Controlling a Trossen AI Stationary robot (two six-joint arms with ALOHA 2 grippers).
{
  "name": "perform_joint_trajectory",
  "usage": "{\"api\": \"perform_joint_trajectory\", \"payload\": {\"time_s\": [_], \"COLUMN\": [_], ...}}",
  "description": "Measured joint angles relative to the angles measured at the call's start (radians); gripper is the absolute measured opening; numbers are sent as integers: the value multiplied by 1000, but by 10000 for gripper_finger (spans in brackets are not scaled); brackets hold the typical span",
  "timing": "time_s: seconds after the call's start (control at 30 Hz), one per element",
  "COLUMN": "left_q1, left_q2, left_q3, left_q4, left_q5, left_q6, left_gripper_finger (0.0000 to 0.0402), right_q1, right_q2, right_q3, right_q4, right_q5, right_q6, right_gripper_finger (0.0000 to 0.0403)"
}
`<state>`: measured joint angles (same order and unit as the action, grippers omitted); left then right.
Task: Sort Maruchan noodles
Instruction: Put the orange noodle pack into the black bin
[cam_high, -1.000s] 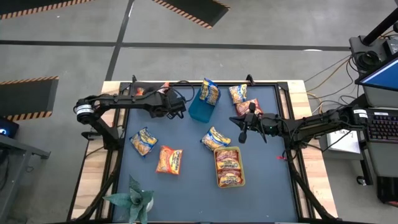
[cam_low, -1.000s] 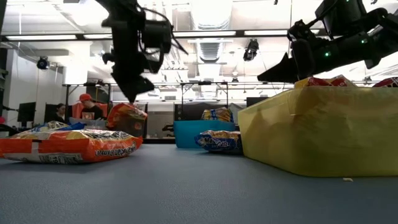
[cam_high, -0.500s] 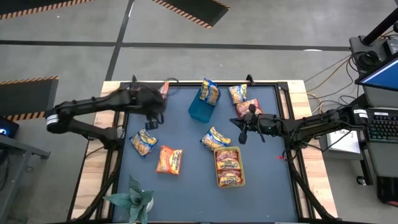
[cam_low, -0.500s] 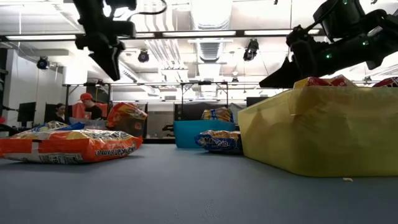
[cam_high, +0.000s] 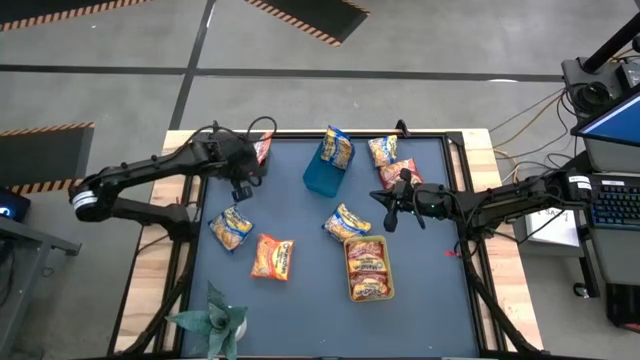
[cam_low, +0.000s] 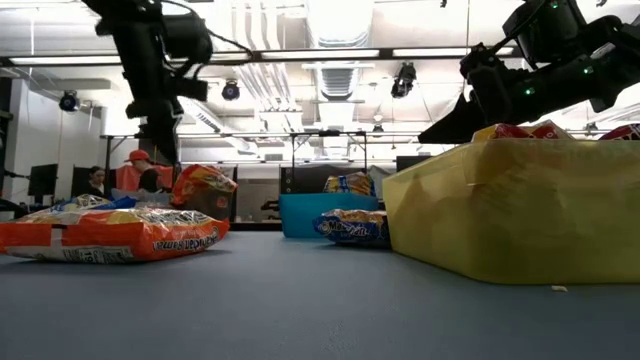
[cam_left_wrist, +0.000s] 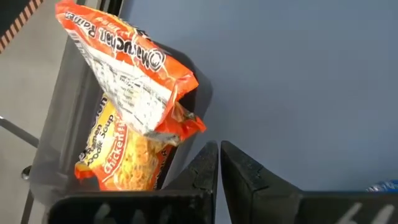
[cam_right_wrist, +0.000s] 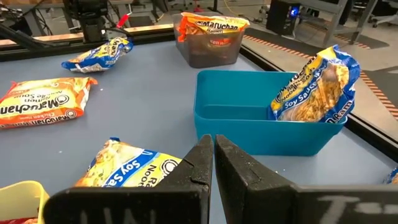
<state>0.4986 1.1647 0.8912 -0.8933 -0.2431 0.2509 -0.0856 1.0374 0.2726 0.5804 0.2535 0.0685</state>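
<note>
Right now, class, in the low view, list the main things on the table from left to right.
Orange noodle packet → upright orange packet behind it → blue bin → blue-and-yellow packet → yellow bin.

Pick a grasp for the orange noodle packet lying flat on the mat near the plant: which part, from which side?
The orange packet lies flat and apart from its neighbours, so probably come straight down from above and pinch across its narrower width near the middle, where the noodle block gives body. Its crimped ends look thin and floppy.
</note>
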Motion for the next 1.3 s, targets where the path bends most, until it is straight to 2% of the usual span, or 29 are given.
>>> {"api": "perform_joint_trajectory", "payload": {"time_s": [0.33,0.6,0.93,1.13,1.3], "left_q1": [75,132,136,133,129], "left_q2": [101,182,252,259,206], "left_q3": [-21,-21,-21,-19,32], "left_q4": [130,170,221,220,157], "left_q5": [0,-25,-26,39,47], "left_q6": [21,16,11,1,-9], "left_gripper_finger": [0,0,0,0,0], "right_q1": [0,0,0,0,0], "right_q2": [0,0,0,0,0], "right_q3": [0,0,0,0,0], "right_q4": [0,0,-1,-1,-1], "right_q5": [0,0,0,0,0], "right_q6": [0,-1,-2,-8,-8], "right_gripper_finger": [9,9,9,9,9]}}
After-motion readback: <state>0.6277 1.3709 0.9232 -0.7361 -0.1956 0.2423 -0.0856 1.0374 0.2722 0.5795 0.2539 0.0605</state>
